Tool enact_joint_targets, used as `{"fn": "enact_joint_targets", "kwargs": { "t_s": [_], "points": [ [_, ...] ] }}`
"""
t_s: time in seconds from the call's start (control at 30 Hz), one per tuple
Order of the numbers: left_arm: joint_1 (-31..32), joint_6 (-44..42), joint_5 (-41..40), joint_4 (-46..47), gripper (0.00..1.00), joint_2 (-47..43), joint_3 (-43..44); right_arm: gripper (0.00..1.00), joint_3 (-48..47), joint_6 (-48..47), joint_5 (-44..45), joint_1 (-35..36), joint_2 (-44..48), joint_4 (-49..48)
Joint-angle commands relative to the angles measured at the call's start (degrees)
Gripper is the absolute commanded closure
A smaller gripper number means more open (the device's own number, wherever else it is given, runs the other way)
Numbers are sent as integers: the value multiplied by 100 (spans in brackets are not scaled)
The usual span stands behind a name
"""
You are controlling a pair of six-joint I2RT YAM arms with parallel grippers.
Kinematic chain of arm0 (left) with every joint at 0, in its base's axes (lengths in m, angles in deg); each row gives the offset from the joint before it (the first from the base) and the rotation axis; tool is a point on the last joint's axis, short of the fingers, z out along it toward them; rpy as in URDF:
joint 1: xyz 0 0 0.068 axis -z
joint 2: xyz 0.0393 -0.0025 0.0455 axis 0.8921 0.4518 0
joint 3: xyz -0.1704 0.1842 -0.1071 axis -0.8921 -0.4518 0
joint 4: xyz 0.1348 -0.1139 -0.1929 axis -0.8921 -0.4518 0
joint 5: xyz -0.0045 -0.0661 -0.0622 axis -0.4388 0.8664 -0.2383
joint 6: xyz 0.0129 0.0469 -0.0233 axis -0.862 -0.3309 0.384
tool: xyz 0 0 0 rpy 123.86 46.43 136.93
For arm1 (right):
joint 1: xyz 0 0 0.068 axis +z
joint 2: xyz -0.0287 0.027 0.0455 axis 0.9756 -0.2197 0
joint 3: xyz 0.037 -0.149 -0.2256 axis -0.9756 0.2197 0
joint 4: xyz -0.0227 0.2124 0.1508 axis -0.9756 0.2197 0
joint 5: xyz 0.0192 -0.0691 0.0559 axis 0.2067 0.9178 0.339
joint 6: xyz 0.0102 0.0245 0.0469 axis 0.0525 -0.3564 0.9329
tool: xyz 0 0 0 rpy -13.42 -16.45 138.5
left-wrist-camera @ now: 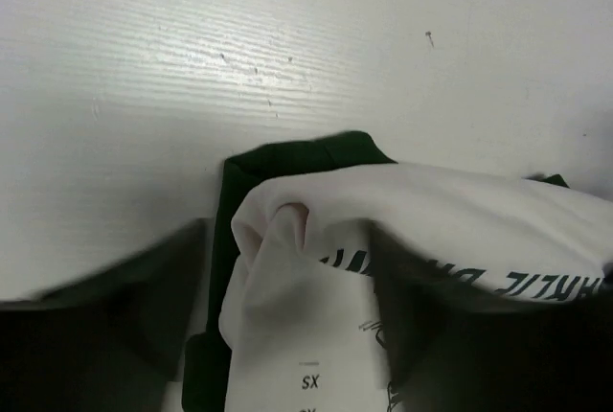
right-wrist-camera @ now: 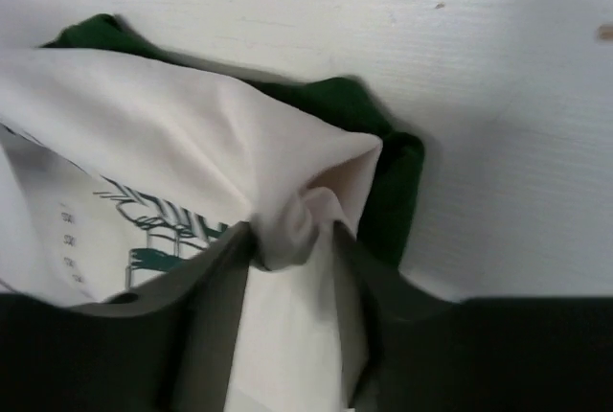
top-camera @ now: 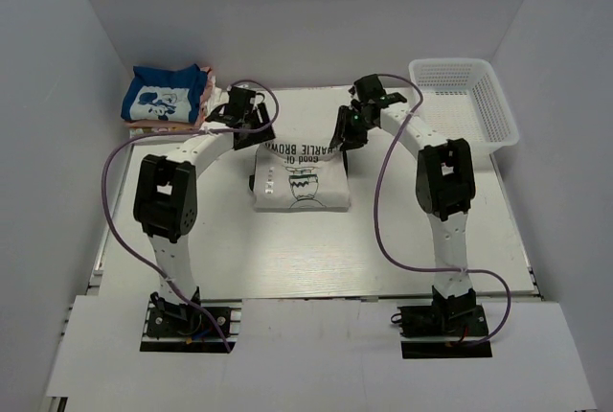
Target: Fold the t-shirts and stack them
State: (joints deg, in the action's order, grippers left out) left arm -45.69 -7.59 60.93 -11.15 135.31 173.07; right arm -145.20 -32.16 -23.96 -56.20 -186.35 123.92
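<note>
The cream t-shirt (top-camera: 299, 182) with dark lettering lies mid-table, its far edge lifted and turned over. My left gripper (top-camera: 251, 117) is opening at its far left corner; the bunched cloth shows between the blurred dark fingers in the left wrist view (left-wrist-camera: 287, 268). My right gripper (top-camera: 347, 129) is opening at the far right corner, cloth still between its fingers (right-wrist-camera: 292, 235). A dark green t-shirt (left-wrist-camera: 287, 158) lies under the cream one and pokes out at the far edge (right-wrist-camera: 383, 134). A folded blue t-shirt (top-camera: 165, 96) tops a stack with pinkish ones (top-camera: 153, 127) at back left.
A white mesh basket (top-camera: 465, 96) stands at the back right corner. White walls close in the table on the left, back and right. Purple cables loop from both arms over the table.
</note>
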Motion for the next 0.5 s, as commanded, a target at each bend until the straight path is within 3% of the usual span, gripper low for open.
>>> {"fn": "enact_joint_targets", "kwargs": {
  "t_s": [0.0,0.07,0.33,0.47],
  "points": [
    [-154,-287,261,-123,0,182,537,50,-241,32,279,-106,109,-330],
    [-207,-339,323,-176,0,183,591,10,-276,58,359,-115,179,-409],
    [-41,-647,841,-36,0,-607,539,10,109,-258,-203,16,838,-813],
    [-40,-525,1922,648,0,-1073,-180,10,1057,-91,-580,87,1557,-1701]
  ]
}}
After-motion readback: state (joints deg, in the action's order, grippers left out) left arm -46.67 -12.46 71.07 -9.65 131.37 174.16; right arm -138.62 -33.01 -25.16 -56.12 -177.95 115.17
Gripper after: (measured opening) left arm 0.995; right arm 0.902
